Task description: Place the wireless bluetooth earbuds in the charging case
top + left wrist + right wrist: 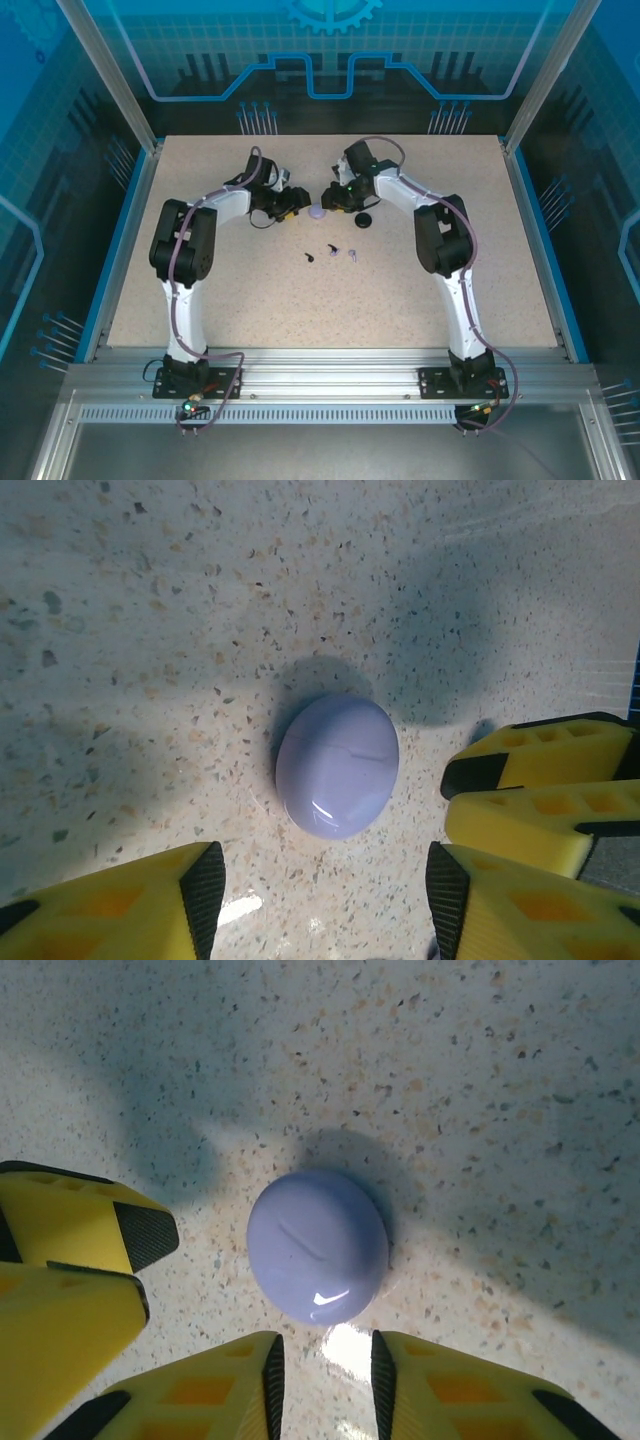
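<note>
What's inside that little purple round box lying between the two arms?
The purple case is shut, so whatever is inside is hidden; you see just its smooth closed shell. A few tiny earbuds lie loose on the table nearby, outside it.

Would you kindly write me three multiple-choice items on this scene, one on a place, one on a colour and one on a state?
1. Where is the black case relative to the lavender case?
A) on the side of the right arm
B) stacked on it
C) under it
2. What colour is the case before the left gripper?
A) black
B) lavender
C) white
3. How is the lavender case?
A) shut, on the table
B) open
C) lifted

Answers: 1 A, the top view shows it nearer that arm; 2 B, the left wrist view shows lavender; 3 A, both wrist views show its lid down, resting.
</note>
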Motion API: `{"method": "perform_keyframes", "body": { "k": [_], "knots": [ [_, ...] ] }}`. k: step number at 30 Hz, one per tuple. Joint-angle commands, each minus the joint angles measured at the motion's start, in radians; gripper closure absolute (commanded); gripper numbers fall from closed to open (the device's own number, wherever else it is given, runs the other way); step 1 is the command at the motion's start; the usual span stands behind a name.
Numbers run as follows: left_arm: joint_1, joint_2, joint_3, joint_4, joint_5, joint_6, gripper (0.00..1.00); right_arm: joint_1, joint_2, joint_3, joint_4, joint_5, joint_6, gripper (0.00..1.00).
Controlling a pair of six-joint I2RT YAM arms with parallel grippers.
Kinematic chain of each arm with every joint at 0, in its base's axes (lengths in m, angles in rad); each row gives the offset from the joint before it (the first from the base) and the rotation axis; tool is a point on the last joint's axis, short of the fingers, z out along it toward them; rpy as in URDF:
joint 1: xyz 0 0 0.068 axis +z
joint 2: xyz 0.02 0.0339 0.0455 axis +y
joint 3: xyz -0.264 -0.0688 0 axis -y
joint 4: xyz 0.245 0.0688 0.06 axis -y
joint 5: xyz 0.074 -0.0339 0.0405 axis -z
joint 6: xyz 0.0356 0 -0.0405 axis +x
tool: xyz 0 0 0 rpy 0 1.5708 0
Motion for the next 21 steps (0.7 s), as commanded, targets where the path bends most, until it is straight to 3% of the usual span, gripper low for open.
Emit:
{"method": "perform_keyframes", "body": {
  "k": [1, 21],
  "knots": [
    [-0.009, 0.029, 0.031, -0.031, 0.034, -0.026, 0.42, 0.007, 0.044, 0.035, -0.049, -0.033, 0.028, 0.69],
    [-0.01, 0.087, 0.085, -0.051, 0.028, -0.03, 0.45, -0.003, 0.035, 0.008, -0.002, -0.081, 0.043, 0.69]
  ]
}}
